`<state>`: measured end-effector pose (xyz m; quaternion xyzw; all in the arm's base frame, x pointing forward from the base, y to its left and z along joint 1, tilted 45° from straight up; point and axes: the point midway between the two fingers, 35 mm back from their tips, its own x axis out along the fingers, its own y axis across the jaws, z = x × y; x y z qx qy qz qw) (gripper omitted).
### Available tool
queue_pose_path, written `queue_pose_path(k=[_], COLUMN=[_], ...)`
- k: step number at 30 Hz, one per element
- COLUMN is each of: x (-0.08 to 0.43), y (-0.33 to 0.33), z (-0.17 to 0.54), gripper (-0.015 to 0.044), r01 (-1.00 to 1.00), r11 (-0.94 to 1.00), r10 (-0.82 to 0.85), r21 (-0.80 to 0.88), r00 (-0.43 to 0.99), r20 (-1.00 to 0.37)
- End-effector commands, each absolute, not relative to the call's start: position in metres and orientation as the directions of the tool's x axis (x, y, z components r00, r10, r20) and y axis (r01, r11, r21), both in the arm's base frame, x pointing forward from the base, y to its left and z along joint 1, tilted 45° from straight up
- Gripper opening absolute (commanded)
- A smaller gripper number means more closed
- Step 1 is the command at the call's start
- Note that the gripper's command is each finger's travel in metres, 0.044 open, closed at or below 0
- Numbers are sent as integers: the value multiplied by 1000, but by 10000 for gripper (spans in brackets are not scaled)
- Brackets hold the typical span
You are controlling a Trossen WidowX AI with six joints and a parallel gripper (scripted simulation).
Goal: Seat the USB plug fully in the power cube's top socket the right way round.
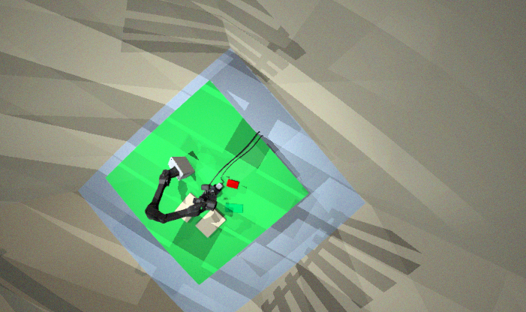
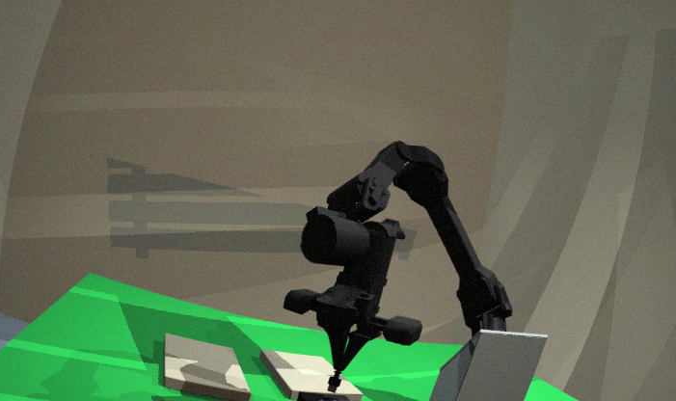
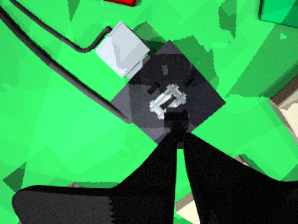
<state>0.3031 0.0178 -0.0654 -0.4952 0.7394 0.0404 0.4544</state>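
The dark power cube [image 3: 207, 102] [image 2: 312, 397] stands on the green table, turned at an angle in the wrist view and cut off by the lower edge in the exterior view. The socket [image 3: 154, 109] on its top has a silvery frame and a dark slot. My gripper [image 3: 178, 139] [image 2: 338, 371] points down above the cube, shut on the small black USB plug [image 3: 176, 120] [image 2: 334, 382]. The plug hangs from the fingertips, apparently out of the socket and just above the cube top. In the wrist view the plug covers the frame's near side; its facing is too dark to tell.
A white block [image 3: 121, 50] [image 1: 218, 186] with a cable adjoins the cube. Another black cable [image 3: 65, 75] reaches the cube's side. A red block [image 1: 232, 183], a green block [image 1: 235, 208], two beige slabs [image 1: 206, 227] [image 2: 201, 365] and a grey box [image 1: 184, 166] [image 2: 504, 368] are around.
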Motion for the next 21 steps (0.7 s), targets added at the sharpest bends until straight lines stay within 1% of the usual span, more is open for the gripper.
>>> queue_pose_path(k=[1, 11, 21], x=[303, 303, 303], y=[18, 18, 18], z=[-66, -66, -66], gripper=[0, 0, 0], r01=[-697, -489, -248], r11=[558, 656, 709], r10=[-696, -696, -696], r21=[-451, -575, -660], r00=[-97, -97, -97], r20=[-712, -712, -712])
